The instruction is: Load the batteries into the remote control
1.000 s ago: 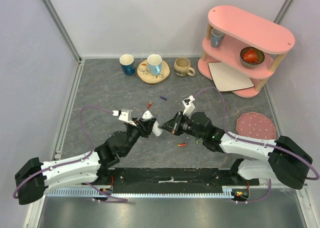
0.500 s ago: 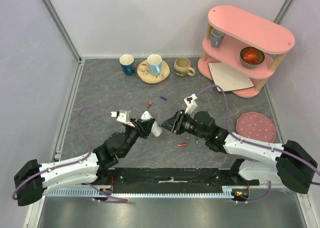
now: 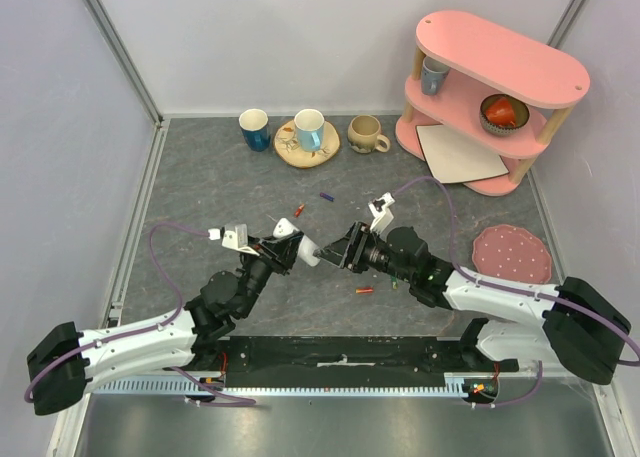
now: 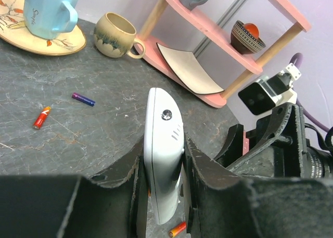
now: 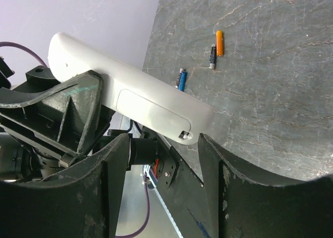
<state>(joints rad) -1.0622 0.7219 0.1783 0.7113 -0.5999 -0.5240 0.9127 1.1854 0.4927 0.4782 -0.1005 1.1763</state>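
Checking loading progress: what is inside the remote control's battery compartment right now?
Nothing inside shows: the remote control has its back cover closed, hiding the compartment. Loose batteries lie on the table beyond it.

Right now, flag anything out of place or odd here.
Batteries lie scattered on the table: a purple battery and a red-orange battery beyond the remote control, a second red-orange battery on its near side. That remote control, clamped in the left gripper, has its back cover in place.
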